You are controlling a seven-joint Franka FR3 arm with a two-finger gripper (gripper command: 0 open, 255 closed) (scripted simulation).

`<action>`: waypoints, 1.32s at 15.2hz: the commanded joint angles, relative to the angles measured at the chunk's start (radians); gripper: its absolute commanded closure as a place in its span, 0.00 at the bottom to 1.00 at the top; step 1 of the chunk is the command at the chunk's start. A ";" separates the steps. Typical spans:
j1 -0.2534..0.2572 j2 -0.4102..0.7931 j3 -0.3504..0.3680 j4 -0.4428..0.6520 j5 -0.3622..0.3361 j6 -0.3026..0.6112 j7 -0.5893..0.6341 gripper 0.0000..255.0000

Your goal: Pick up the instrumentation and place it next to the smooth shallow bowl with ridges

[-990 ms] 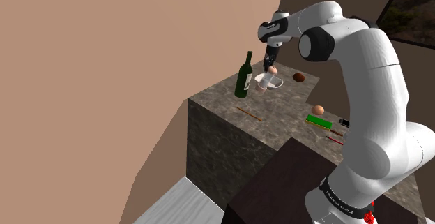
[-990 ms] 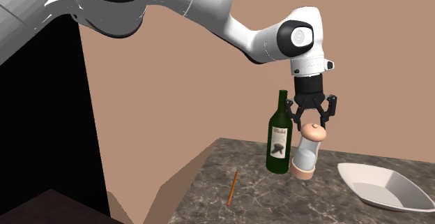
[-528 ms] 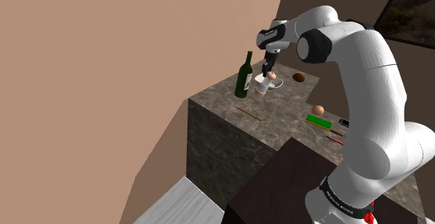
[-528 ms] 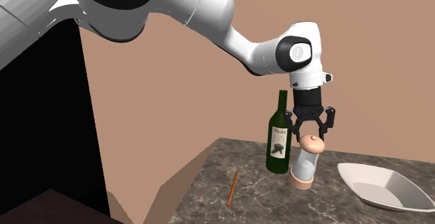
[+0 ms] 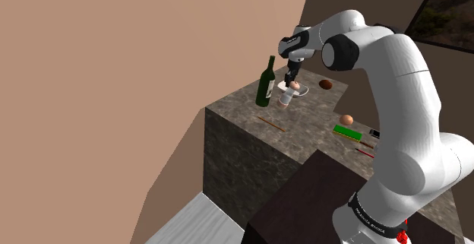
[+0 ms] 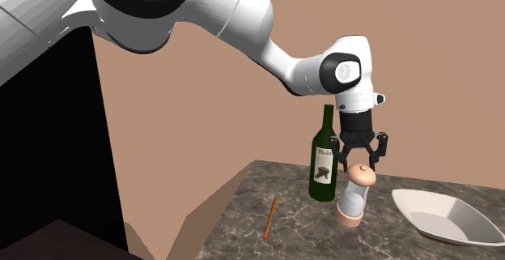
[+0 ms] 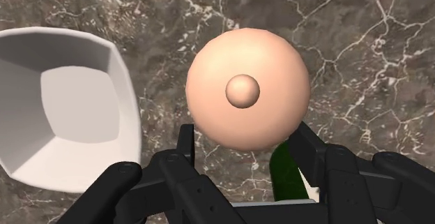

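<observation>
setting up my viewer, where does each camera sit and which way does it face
Shoulder view: beside and slightly behind the stand, looking down over the counter; the whole arm shows.
Second exterior view: low beside the counter, facing the bottle and pepper mill; much of the arm and the gripper show.
Wrist view: on the hand, looking straight down on the pepper mill cap; both black fingers show.
Shared: wrist and second exterior views both show pepper mill, bottle and white bowl.
</observation>
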 commanded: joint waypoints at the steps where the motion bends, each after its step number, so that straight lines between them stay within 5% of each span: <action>1: 0.000 0.000 0.000 0.001 0.000 0.000 0.000 1.00; 2: 0.000 0.000 0.000 0.001 0.000 0.000 0.000 1.00; 3: 0.000 0.000 0.000 0.001 0.000 0.000 0.000 0.00; 20: 0.019 -0.073 -0.014 0.003 -0.017 -0.076 0.008 0.00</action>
